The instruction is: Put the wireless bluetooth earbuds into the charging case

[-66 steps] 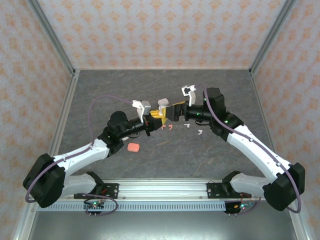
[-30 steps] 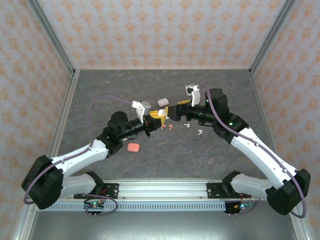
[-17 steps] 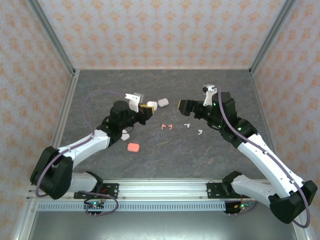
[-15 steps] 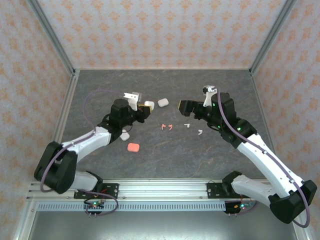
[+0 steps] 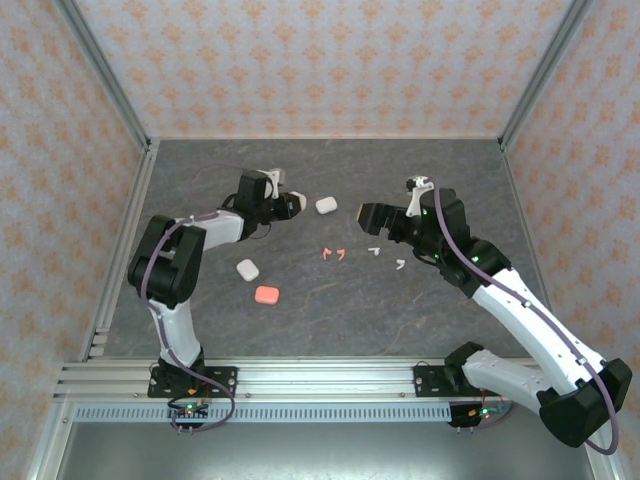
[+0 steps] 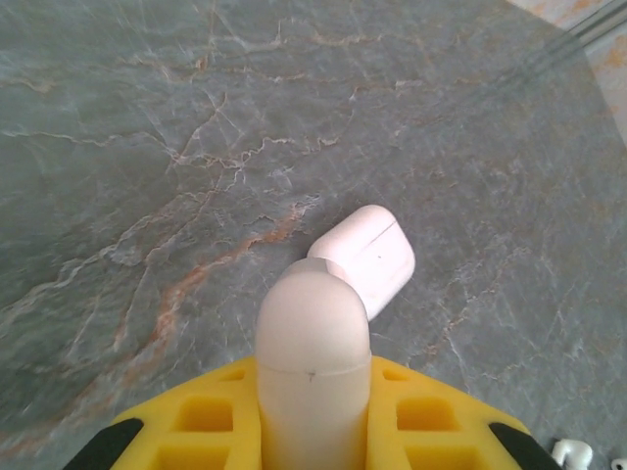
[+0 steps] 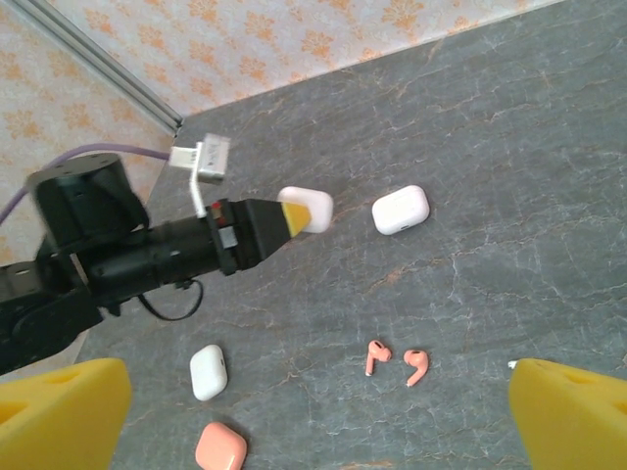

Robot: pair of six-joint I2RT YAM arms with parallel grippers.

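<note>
no legible text, no brand or number readable on the white charging cases (image 7: pixel 400 210), wallpaper (image 5: pixel 300 60) a floral pattern

White arm links (image 5: pixel 520 300), bulky black joints (image 5: pixel 575 395), thin purple cables (image 7: pixel 108 152) looped alongside, blocky yellow claw fingers (image 7: pixel 59 411)

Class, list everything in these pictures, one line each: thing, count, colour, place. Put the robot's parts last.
held case: one, white, in the left grip
loose cases: two, white, one mid-table, one nearer left
pink case: one, pink, beside the nearer white one
pink earbuds: two, pink, table centre
white earbuds: two, white, right of the pink pair
table: one, grey
left end effector: one, yellow, shut on held case
right end effector: one, yellow, open, empty
</note>
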